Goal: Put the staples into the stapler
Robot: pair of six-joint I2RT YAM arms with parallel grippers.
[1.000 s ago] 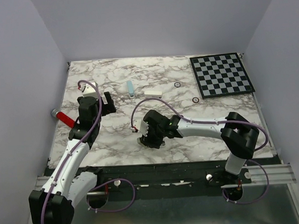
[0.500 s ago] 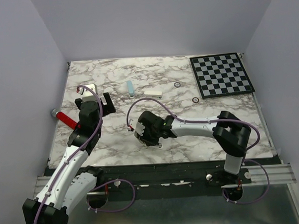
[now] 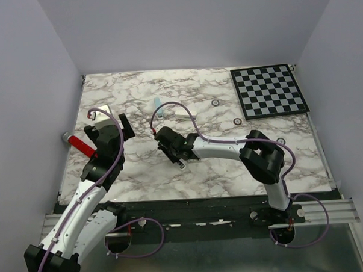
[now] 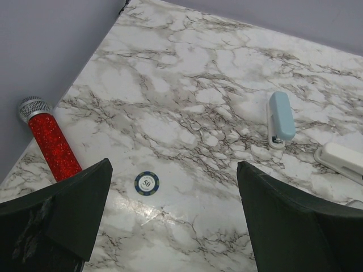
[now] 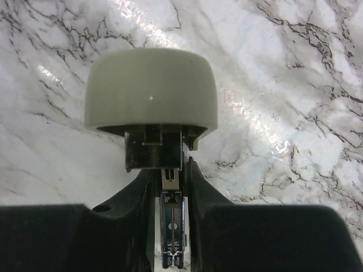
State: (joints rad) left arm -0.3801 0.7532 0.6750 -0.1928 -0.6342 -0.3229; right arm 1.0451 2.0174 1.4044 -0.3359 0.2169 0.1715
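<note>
Between the fingers of the right gripper, held over the near-left middle of the table: an open stapler, its narrow metal channel running away from the wrist camera. The fingers are clenched on its two long sides. At its far end sit a black block and a pale grey rounded cap; these belong to the stapler.

Handling, as judged: light but sturdy, not brittle. The body is solid and not apt to snap apart if squeezed hard. The smooth metal is likely to slip or tilt in a loose pinch. It is best held by the long flat sides near the middle, with the channel left open to take the staples.

Another stapler: light blue, lying closed at the far middle of the table, apart from the held one and farther back. It looks to need opening before it accepts anything. Just right of it lies a white block.

Left gripper: fingers spread wide, grasping nothing, above the left side, near a red microphone and a blue chip.
</note>
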